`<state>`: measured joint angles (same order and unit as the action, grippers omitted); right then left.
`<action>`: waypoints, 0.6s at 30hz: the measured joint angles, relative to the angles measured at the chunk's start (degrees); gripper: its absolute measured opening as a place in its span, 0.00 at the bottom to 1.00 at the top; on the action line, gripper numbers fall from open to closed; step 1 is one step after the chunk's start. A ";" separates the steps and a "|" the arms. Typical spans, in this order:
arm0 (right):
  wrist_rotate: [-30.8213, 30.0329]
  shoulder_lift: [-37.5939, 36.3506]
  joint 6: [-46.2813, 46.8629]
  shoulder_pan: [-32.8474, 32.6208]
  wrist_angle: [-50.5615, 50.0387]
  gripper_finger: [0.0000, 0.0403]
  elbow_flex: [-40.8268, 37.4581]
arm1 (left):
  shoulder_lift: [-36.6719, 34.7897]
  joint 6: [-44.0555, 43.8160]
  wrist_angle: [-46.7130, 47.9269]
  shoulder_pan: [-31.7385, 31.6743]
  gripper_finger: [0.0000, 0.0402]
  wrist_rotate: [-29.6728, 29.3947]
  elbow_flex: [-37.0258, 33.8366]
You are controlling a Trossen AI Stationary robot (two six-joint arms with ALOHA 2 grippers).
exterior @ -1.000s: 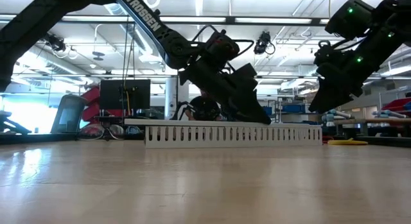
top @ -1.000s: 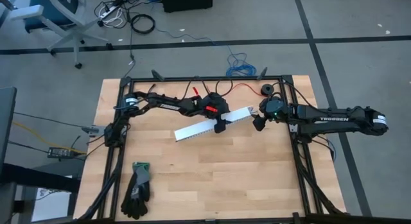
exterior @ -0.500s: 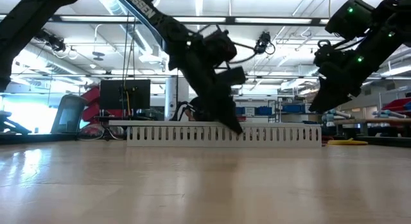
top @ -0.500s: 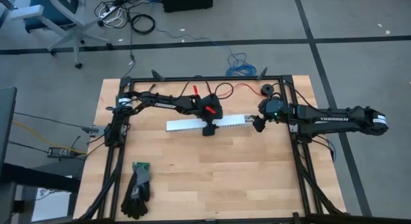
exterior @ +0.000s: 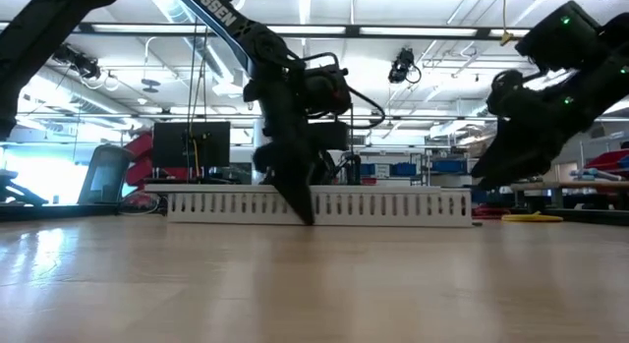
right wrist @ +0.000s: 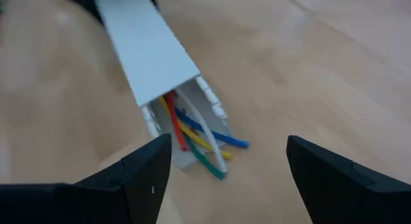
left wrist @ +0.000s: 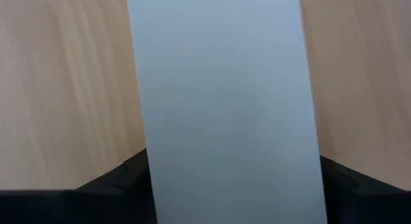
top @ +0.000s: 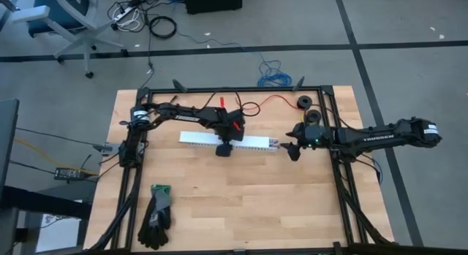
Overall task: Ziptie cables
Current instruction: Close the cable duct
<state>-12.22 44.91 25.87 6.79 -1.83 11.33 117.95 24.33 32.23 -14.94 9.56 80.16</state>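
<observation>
A long white channel lies flat on the wooden table, closed side up. My left gripper comes down on its middle and straddles it, also seen in the low view. The cables, thin yellow, blue, green, white and red wires, stick out of the channel's open right end. My right gripper hovers open just off that end, above the table, with nothing between its fingers; the high view shows my right gripper beside the channel's right tip. My left gripper pinches the white channel across its width, one finger on each long side wall, about mid-length. The fingers come steeply from above and lie across the channel. The channel rests with its underside on the table.
A pair of black gloves with green cuffs lies near the front left. A small black roll and a thin red wire sit at the far edge. A black frame borders the table. Bare wood lies in front of the channel.
My left gripper has gone toward the table's left edge and tipped to point more steeply down. The channel slid left with it and swung flat on the table: its left end went farther, its right end nearer. My right gripper sank and followed the right end.
</observation>
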 joint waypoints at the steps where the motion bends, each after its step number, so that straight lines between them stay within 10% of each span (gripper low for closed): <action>1: -0.01 0.00 -0.22 -0.85 0.65 0.73 0.00 | -0.11 0.92 1.75 -0.17 0.67 0.19 0.00; 18: -7.08 10.02 -11.11 -5.15 3.40 0.73 0.00 | -0.90 -0.52 -0.52 -1.23 0.69 0.51 -0.39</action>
<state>-19.31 54.93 14.77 1.65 1.57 11.33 117.05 23.81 31.71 -16.16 10.07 79.77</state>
